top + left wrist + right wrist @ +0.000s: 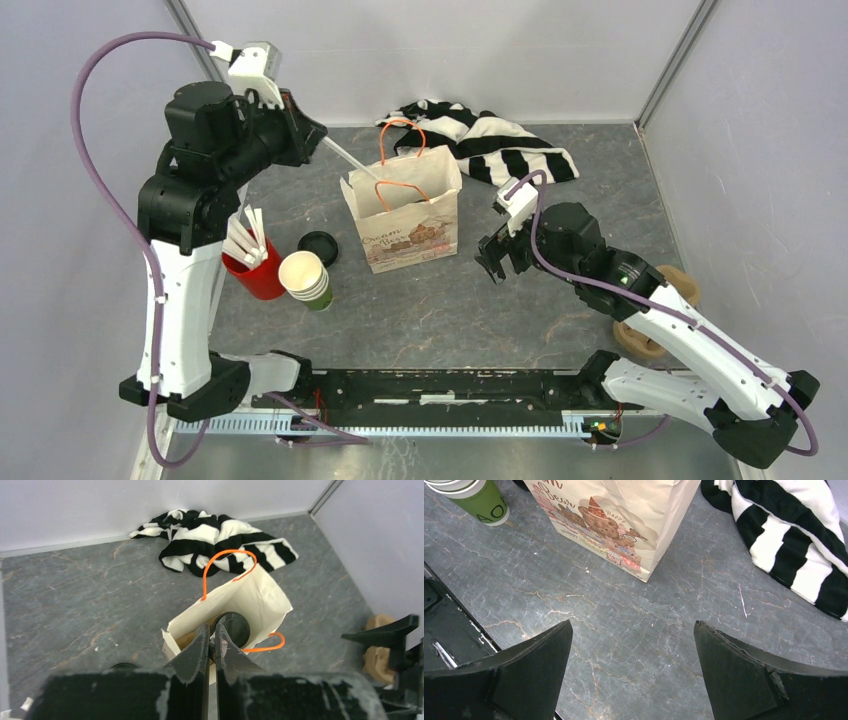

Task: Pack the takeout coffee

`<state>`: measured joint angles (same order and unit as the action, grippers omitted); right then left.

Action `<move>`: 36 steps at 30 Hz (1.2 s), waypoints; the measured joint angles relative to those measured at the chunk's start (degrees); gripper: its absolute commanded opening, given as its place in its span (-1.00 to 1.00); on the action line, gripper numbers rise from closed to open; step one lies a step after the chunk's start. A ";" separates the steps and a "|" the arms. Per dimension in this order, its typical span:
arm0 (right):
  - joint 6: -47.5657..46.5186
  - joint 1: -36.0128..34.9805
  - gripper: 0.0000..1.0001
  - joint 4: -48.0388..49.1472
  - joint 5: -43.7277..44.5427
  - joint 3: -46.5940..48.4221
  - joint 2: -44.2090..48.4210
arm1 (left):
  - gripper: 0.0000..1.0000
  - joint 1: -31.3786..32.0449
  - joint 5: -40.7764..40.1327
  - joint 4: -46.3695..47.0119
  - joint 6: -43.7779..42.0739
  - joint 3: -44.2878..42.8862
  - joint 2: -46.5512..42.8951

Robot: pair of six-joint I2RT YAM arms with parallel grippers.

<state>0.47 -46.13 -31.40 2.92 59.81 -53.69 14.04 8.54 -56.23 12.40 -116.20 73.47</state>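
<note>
Left wrist view: the left gripper [214,628] hovers over the open top of the cream paper gift bag with orange cord handles [252,597]. Its black fingers [198,647] are drawn close together with only a thin slit between them. A small pale speck sits in that slit, but I cannot tell what it is. Just past the fingertips, down inside the bag, lies the round black plastic lid of the takeout coffee [238,628]. The green paper cup beneath it is hidden by the bag's walls.

In the top external view the bag stands upright near the middle of the grey marbled table [450,310]. A crumpled black-and-white striped cloth [505,145] lies behind it. To the bag's left sit a loose black lid [318,247], a stack of lidless green paper cups [308,278] and a red cup holding white sticks [257,272].

The right gripper [633,626] hangs well above bare table, right of the bag. Its fingers are spread wide and grasp nothing.
</note>
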 measured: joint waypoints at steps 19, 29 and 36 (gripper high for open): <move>2.25 0.00 0.96 -0.46 1.25 0.13 -0.39 | -0.96 22.25 -26.36 -4.87 -8.31 2.93 6.54; 2.32 0.00 0.96 -0.48 2.78 0.13 -0.26 | -0.20 29.27 -35.78 -2.25 -8.55 6.78 10.21; 7.13 0.00 0.96 -3.08 9.73 1.20 -0.46 | 0.59 29.81 -37.40 -2.58 -8.52 6.51 13.55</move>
<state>7.60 -46.13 -34.48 12.64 61.01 -54.15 43.86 -28.86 -58.81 3.88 -109.69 87.02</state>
